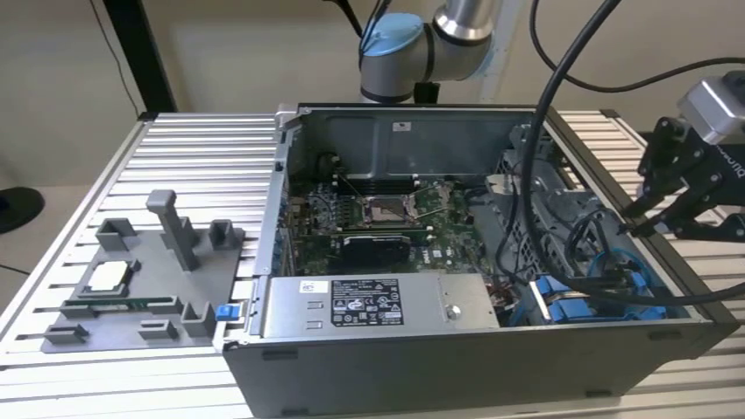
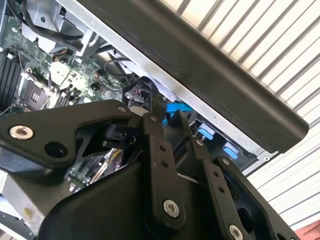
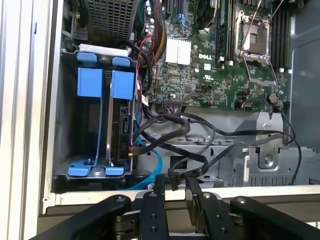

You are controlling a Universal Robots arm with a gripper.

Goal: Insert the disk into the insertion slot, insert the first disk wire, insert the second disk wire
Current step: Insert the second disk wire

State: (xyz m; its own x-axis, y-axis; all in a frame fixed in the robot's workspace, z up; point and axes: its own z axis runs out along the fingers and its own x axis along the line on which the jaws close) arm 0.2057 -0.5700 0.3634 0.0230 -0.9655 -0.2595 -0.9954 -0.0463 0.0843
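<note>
The end effector [image 3: 175,186], poised over the rim of the open computer case [image 1: 466,367] on the desk [image 1: 198,148], hangs open by a black wire plug [image 3: 173,176] near the disk [image 3: 121,127], which stands on edge in its blue frame [image 3: 122,84] inside the case's corner bay.

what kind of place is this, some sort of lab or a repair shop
Most likely a robotics lab bench: an open computer case stands on a slotted aluminium table, a robot arm rises behind it, and a grey fixture tray with parts lies beside it.
</note>
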